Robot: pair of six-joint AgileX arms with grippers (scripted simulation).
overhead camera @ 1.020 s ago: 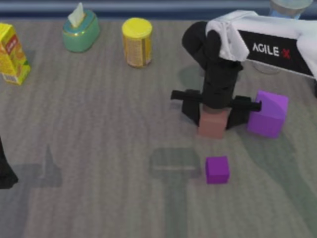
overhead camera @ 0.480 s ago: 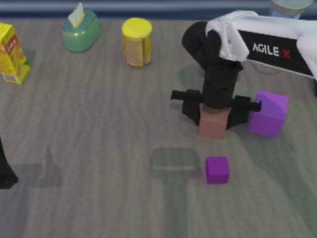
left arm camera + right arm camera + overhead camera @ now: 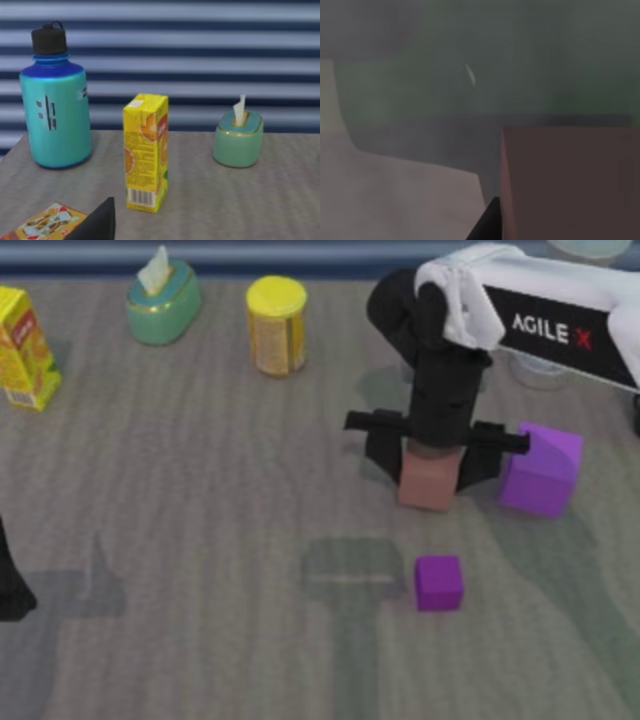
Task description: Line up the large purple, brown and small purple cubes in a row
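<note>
Top view, from its left side: the left arm sits parked at the left edge of the bench [image 3: 200, 540], only a dark sliver of it showing, so whether its end effector is open or closed cannot be told. At the far left edge stands a yellow juice carton [image 3: 24, 348], and along the back of the bench a teal tissue box [image 3: 163, 302] and then a yellow can [image 3: 277, 324]. The left wrist view shows the same carton [image 3: 145, 152] and tissue box [image 3: 238, 138], plus a blue-green water bottle [image 3: 56, 115] with a black cap and a colourful card [image 3: 42, 226] lying flat on the bench.

Right of centre, the right arm reaches in from the top right, its right end effector [image 3: 432, 462] pointing down with the black fingers [image 3: 380, 448] closed against the two sides of the brown cube [image 3: 430, 480]. The right wrist view shows that cube [image 3: 570, 182] filling the lower corner close to the lens; whether it rests on the bench or is just clear of it cannot be told.

Just right of the brown cube, near the outer finger, sits the large purple cube [image 3: 541, 470], turned slightly askew. Nearer the front, below the brown cube and apart from both others, the small purple cube [image 3: 438, 582] sits on the bench.
</note>
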